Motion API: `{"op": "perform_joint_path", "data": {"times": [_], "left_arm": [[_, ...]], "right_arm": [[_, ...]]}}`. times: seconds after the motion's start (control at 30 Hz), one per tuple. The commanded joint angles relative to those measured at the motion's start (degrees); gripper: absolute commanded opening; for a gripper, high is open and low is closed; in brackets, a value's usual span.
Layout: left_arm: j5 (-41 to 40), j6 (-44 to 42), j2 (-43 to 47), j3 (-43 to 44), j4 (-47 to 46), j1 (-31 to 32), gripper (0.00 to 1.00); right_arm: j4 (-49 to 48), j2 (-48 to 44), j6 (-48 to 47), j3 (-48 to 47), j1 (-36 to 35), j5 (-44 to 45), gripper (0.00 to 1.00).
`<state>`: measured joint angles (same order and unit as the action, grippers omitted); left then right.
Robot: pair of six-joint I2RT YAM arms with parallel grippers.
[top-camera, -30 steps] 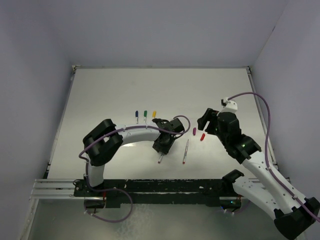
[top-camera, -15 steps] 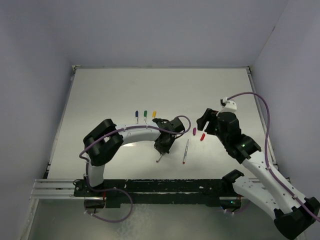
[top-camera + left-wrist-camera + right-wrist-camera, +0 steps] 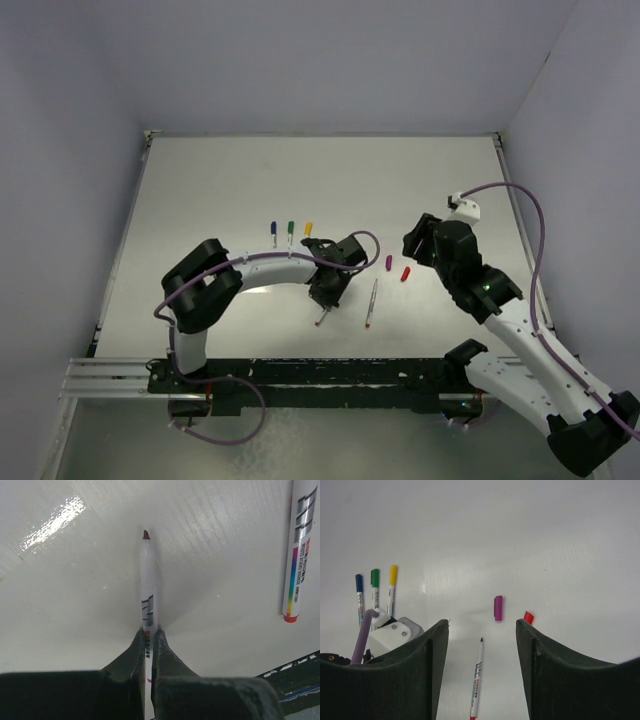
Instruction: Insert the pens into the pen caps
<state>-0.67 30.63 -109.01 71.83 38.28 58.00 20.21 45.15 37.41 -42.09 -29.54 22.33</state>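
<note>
My left gripper (image 3: 325, 296) is shut on a pale pen (image 3: 147, 580) with a dark tip, which points away from the table's near edge; its jaws (image 3: 148, 632) pinch the barrel. A second pen (image 3: 371, 303) with a red end lies loose to its right, and also shows in the left wrist view (image 3: 299, 555) and the right wrist view (image 3: 477, 680). A purple cap (image 3: 498, 608) and a red cap (image 3: 528, 617) lie on the table ahead of my right gripper (image 3: 481, 625), which is open and empty above them. In the top view they are the purple cap (image 3: 388, 262) and the red cap (image 3: 405, 272), left of the right gripper (image 3: 413, 247).
Three capped pens lie side by side at mid-table: blue (image 3: 273, 232), green (image 3: 290, 230), yellow (image 3: 308, 230). White walls enclose the table. The left arm's wrist (image 3: 390, 635) sits left of the right gripper's view.
My right gripper has drawn back slightly to the right. My left gripper has shifted a little with the pen still in it.
</note>
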Motion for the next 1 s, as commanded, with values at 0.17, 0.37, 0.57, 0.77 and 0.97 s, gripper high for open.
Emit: {"op": "perform_joint_path", "data": {"times": [0.17, 0.37, 0.57, 0.77, 0.97], "left_arm": [[-5.85, 0.11, 5.13, -3.45, -0.46, 0.37, 0.00], [-4.30, 1.82, 15.60, -6.50, -6.61, -1.32, 0.00], [-2.79, 4.13, 25.45, -13.50, -17.28, -2.76, 0.00], [-1.06, 3.20, 29.30, -16.02, -24.63, -2.96, 0.00], [5.76, 3.94, 31.48, -20.45, -34.90, -2.89, 0.00]], "right_arm": [[1.55, 10.00, 1.43, -7.80, 0.67, 4.44, 0.57], [-0.67, 17.49, 0.91, -8.16, 3.19, -3.30, 0.54], [-3.65, 23.15, -1.67, -6.95, 4.11, -7.46, 0.44], [-6.00, 29.49, -2.41, -5.27, 4.23, -9.44, 0.36], [-6.56, 34.47, -2.72, -5.05, 4.23, -9.87, 0.35]]}}
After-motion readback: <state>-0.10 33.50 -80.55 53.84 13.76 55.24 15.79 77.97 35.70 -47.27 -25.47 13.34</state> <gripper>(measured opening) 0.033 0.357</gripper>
